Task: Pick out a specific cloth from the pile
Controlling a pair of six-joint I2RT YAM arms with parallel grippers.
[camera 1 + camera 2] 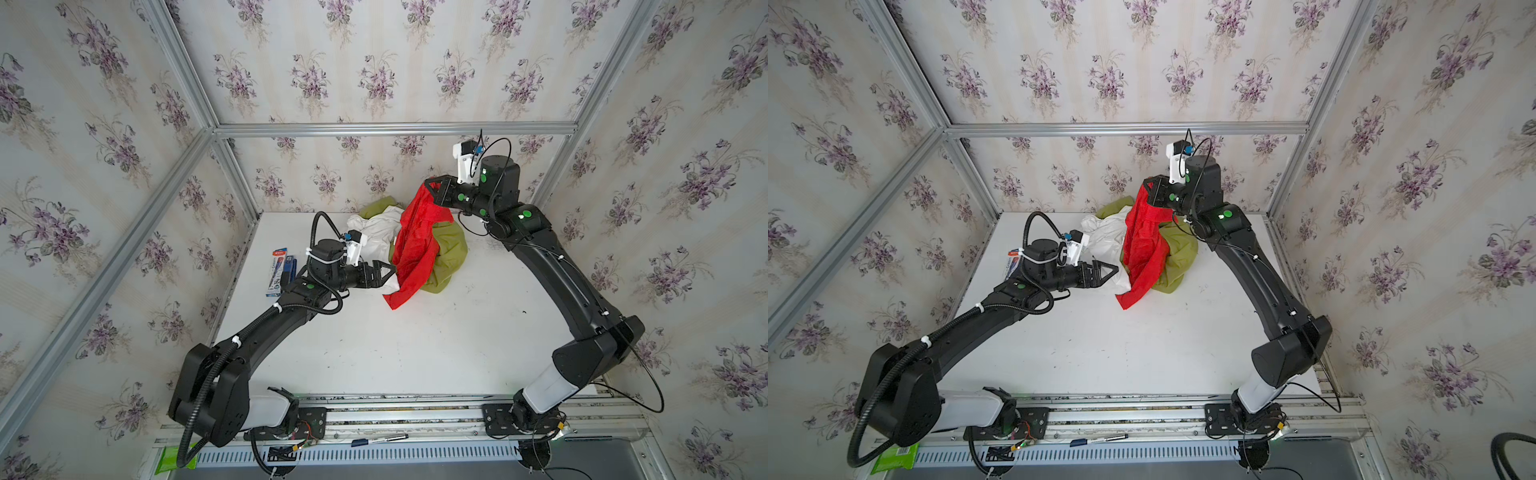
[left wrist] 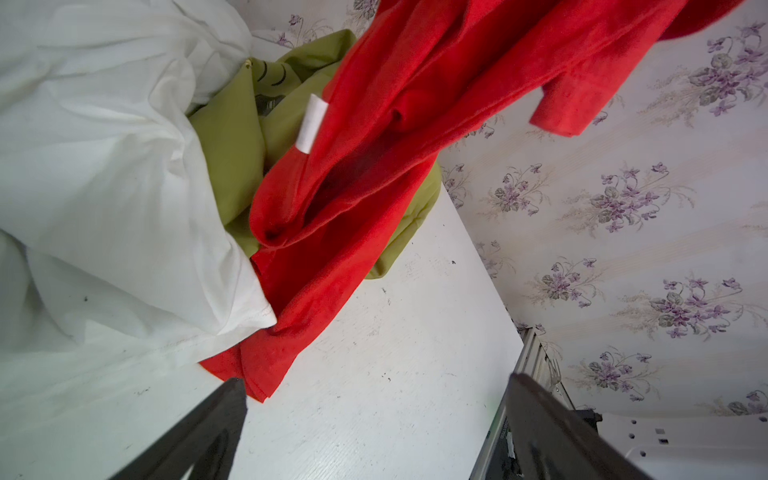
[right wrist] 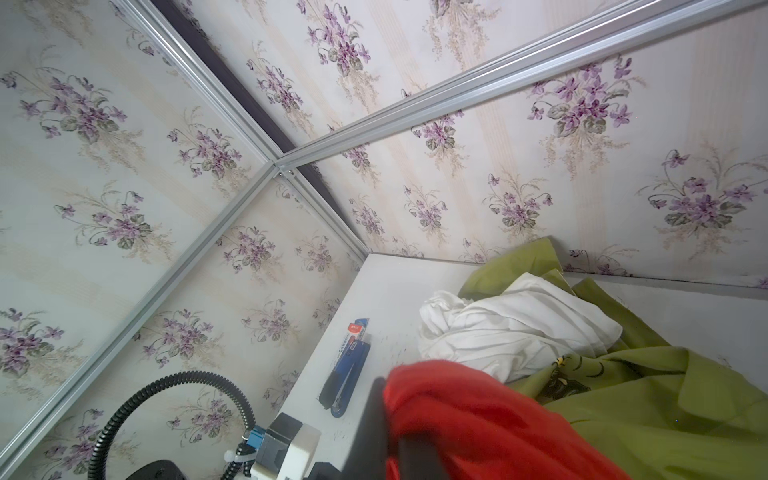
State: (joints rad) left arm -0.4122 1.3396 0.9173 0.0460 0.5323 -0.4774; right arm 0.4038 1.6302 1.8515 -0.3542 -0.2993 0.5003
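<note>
The pile lies at the back of the white table (image 1: 415, 353): a white cloth (image 1: 374, 237) (image 1: 1104, 237) (image 2: 104, 166) (image 3: 511, 328) and an olive-green cloth (image 1: 451, 253) (image 1: 1177, 257) (image 2: 232, 158) (image 3: 665, 395). The red cloth (image 1: 417, 245) (image 1: 1144, 245) (image 2: 374, 166) (image 3: 478, 415), with a white label (image 2: 312, 122), hangs from my right gripper (image 1: 428, 185) (image 1: 1146, 185) (image 3: 390, 399), which is shut on its top edge above the pile. Its lower end still drapes over the pile onto the table. My left gripper (image 1: 388, 274) (image 1: 1111, 274) (image 2: 376, 378) stands open and empty just left of the red cloth's lower end.
A blue stapler and a pen pack (image 1: 282, 270) (image 1: 1013, 259) (image 3: 349, 365) lie at the table's left edge behind the left wrist. Wallpapered walls with aluminium frame bars close in the back and sides. A marker (image 1: 380, 439) lies on the front rail.
</note>
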